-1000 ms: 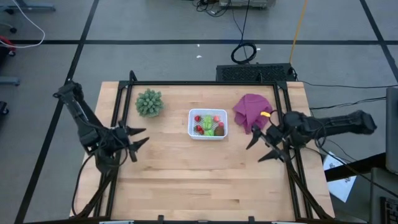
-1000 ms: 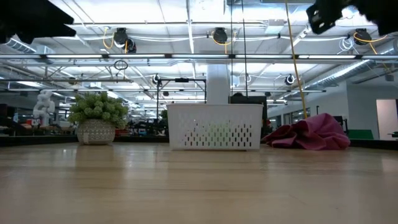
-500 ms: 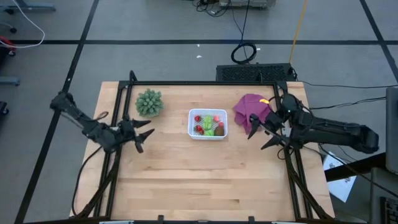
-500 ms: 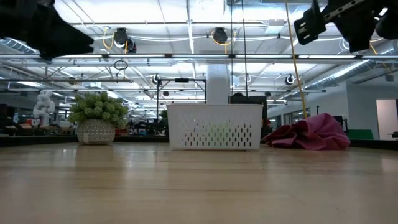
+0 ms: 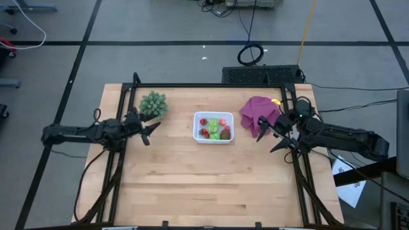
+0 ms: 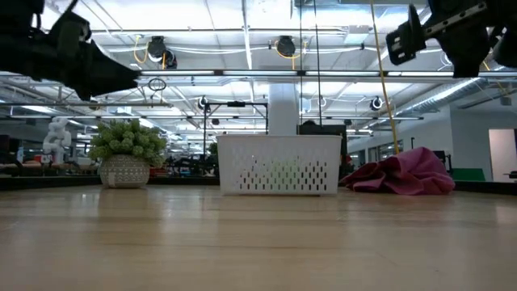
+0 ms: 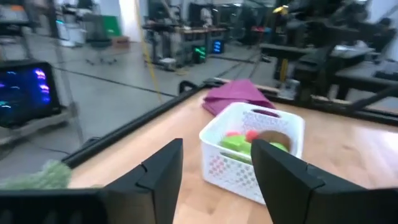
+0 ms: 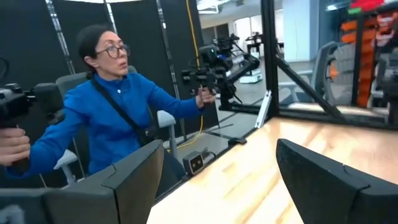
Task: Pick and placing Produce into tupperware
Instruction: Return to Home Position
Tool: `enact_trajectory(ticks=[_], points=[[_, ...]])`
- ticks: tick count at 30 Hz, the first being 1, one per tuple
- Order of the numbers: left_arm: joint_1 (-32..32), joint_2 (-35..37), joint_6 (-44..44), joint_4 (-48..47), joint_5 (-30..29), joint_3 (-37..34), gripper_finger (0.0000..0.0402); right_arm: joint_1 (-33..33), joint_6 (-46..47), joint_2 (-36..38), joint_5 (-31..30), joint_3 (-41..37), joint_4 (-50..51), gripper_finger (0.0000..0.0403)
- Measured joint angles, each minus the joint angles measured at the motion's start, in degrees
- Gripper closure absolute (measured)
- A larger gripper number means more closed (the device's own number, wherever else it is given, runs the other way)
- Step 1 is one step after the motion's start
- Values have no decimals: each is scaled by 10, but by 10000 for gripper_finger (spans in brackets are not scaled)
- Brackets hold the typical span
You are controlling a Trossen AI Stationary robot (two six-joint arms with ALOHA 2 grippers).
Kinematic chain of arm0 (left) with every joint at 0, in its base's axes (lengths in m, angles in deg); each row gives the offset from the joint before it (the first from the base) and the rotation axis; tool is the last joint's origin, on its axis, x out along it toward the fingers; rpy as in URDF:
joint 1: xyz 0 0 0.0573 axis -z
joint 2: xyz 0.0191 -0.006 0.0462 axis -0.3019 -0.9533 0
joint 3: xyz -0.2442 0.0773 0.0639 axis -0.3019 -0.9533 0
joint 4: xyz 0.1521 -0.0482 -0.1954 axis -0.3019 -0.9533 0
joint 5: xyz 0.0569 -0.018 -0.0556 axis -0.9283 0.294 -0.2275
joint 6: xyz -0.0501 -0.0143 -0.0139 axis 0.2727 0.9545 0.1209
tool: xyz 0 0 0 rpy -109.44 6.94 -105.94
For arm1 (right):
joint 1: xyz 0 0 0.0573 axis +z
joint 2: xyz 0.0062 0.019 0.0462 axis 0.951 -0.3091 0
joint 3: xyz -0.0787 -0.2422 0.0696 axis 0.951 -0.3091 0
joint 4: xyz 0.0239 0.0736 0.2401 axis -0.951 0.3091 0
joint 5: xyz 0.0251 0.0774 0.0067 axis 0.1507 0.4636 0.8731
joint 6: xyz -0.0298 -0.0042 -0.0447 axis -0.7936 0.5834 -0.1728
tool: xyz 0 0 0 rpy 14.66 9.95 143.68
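Note:
The white perforated tupperware (image 5: 213, 127) stands on its base at the table's middle, toward the far side, and also shows in the low view (image 6: 279, 164) and the left wrist view (image 7: 252, 151). The produce (image 5: 214, 128) lies inside it: red bits, green pieces and a brown oval (image 7: 273, 138). My left gripper (image 5: 151, 130) hovers open above the table, to the left of the tupperware and just near of the plant, pointing at the tupperware. My right gripper (image 5: 270, 137) hovers open to the right of it, beside the purple cloth.
A spiky grey-green plant in a pot (image 5: 153, 105) stands to the far left of the tupperware. A purple cloth (image 5: 259, 114) lies crumpled to its right. Black frame rails (image 5: 121, 115) run along the table's sides. A person in blue (image 8: 118, 118) sits beyond the table, holding hand controllers.
My left arm has stretched out flat, and its gripper has moved toward the far edge and a little right, toward the plant and tupperware. My right gripper has moved toward the far edge, alongside the purple cloth, then nearly stopped. The tupperware and produce have kept still.

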Motion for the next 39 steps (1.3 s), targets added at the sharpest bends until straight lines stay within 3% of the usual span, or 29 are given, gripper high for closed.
enact_trajectory(ticks=[3, 6, 10, 12, 21, 25, 27, 33, 39], points=[[-43, -8, -3, 15, 66, 0, 224, -7, -5, -1, 0, -31, -31, 101], [-71, -11, -4, 22, 90, 0, 244, -11, 6, -1, -2, -59, -82, 101], [-80, -16, 2, 76, 175, -31, 266, -11, 18, -10, -5, -80, -108, 101], [-79, -28, 6, 101, 190, -53, 273, -11, 5, -19, -6, -84, -108, 101], [-80, -110, 3, 133, 172, -49, 278, -11, -62, -74, 2, -91, -127, 101], [-80, -135, -13, 147, 169, -49, 277, -21, -38, -82, 90, -91, -197, 101], [-79, -144, -15, 154, 164, -49, 277, -24, -14, -79, 102, -91, -232, 101], [-79, -147, 35, 158, 159, -49, 277, -29, 21, -81, 57, -90, -244, 101], [-79, -147, 95, 157, 156, -49, 277, -24, -12, -81, -29, -103, -192, 101]])
